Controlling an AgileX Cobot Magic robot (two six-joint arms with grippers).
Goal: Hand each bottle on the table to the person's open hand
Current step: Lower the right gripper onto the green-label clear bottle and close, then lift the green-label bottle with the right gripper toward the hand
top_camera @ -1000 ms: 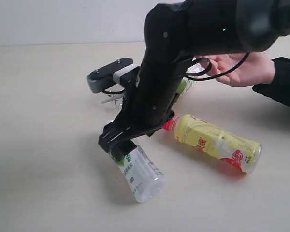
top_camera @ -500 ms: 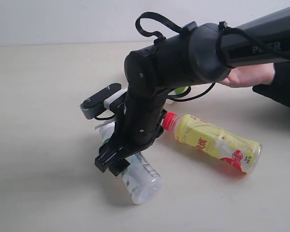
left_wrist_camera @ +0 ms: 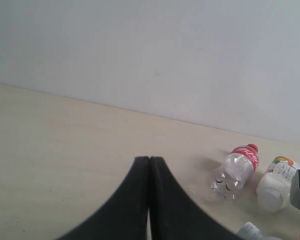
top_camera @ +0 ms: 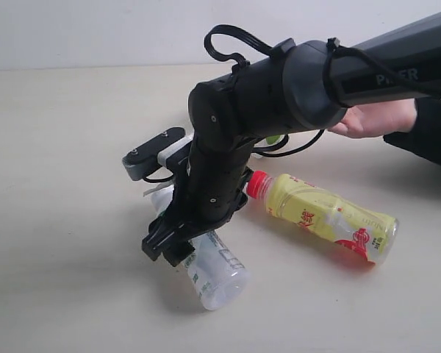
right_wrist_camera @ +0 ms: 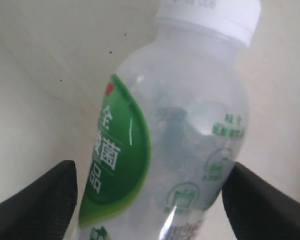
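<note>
The whitish green-labelled bottle [top_camera: 217,272] is seen lying on the table [top_camera: 59,184], straddled by the spread right gripper [right_wrist_camera: 150,187]; the left gripper [left_wrist_camera: 149,162] is pressed together, empty. It is judged light, slick and crushable, best taken gently across the labelled middle.

Pale beige matte table [top_camera: 59,147], flat, tiny dark specks noted. Lying directly on it: yellow red-capped bottle [top_camera: 323,218], on its side; whitish green-labelled bottle [top_camera: 214,273] near it, not touching. Elsewhere, just beside each other: clear red-labelled bottle [left_wrist_camera: 235,170] and white fruit-labelled bottle [left_wrist_camera: 275,186], both on their sides.
</note>
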